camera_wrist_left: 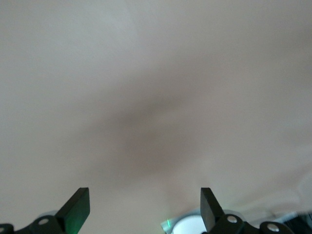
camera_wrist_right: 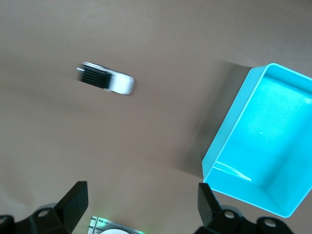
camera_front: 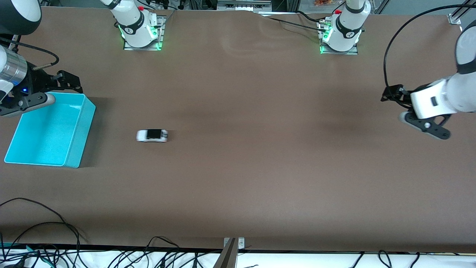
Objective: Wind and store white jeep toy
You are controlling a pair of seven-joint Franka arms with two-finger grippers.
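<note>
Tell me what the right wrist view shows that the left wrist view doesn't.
Only the right wrist view shows the white jeep toy on the table and the empty turquoise bin beside it, seen past the open right gripper. Only the left wrist view shows the open left gripper over bare table, with no toy or bin. Both share the brown table and a pair of black fingertips spread wide, holding nothing.

Place: robotics lab | Shown by: two white arm bases [camera_front: 139, 28] bolted onto metal plates, lit green | brown covered table [camera_front: 260, 167] | loose black cables [camera_front: 55, 238] trailing along its edge | aluminium framing [camera_front: 455, 16] at one corner
</note>
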